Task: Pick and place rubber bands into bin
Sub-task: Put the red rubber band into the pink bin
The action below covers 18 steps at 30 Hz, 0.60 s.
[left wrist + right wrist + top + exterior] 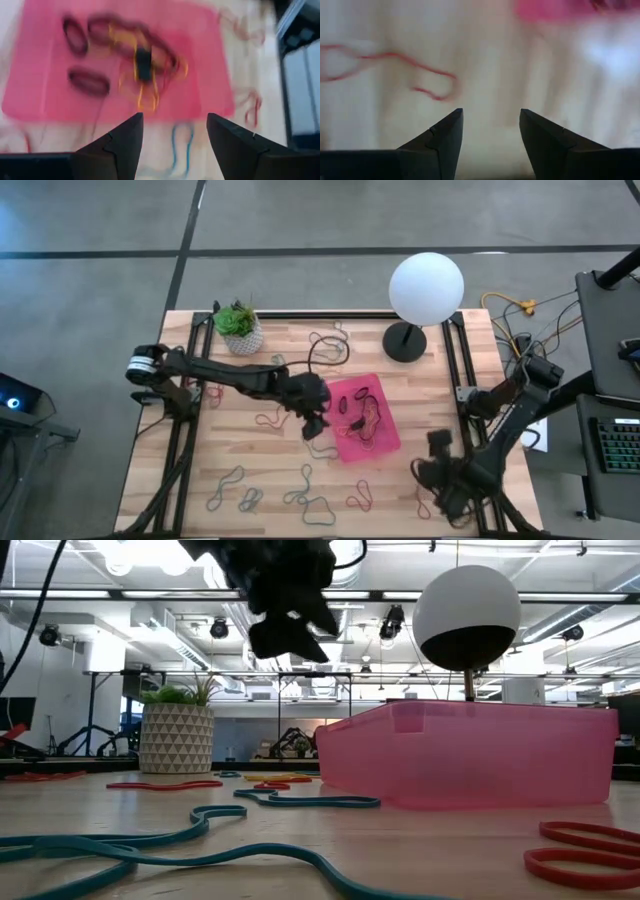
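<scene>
The pink bin (375,435) sits mid-table with several rubber bands (362,412) inside: dark red, orange and black loops (142,70). More bands lie loose on the wood: teal ones (318,448) beside the bin, grey and red ones along the near edge (305,502), red ones (270,420) to the left. My left gripper (315,420) hovers open and empty beside the bin's left edge, above the table (172,125). My right gripper (432,480) is open over bare wood near the table's near right corner, a red band (432,80) ahead of it.
A white patterned pot with a green plant (238,328) stands far left. A lamp with a white globe (426,288) and black base stands far right of centre. Black rails (455,370) run along both table sides. Yellow and black cables (520,320) lie beyond the right edge.
</scene>
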### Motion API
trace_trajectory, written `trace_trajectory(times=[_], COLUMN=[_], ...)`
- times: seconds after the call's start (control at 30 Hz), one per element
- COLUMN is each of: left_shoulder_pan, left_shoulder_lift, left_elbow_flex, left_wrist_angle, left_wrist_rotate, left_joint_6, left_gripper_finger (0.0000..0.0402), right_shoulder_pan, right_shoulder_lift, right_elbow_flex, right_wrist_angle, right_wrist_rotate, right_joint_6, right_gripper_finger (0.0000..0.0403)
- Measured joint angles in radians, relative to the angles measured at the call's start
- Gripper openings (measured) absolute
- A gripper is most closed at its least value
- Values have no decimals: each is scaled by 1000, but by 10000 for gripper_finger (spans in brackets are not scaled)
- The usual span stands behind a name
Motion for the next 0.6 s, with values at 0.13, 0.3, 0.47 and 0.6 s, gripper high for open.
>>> trace_trajectory(times=[0.13,0.3,0.47,0.6], left_shoulder_pan=[-45,-128,-211,-259], left_shoulder_lift=[1,2,2,2], left_elbow_flex=[-6,-13,-13,-27], left_wrist_angle=[-31,-26,-28,-28], left_wrist_rotate=[2,1,-5,-58], left_joint_6=[-74,-130,-180,-245], left_gripper_finger=[203,203,203,203], right_shoulder_pan=[33,25,18,20], right_shoulder_lift=[2,2,2,2], right_elbow_flex=[-52,-111,-181,-237], right_wrist_angle=[277,454,473,566], right_wrist_rotate=[-4,-10,-22,-83], right_joint_6=[-238,-322,-388,-514], right_gripper_finger=[183,183,183,183])
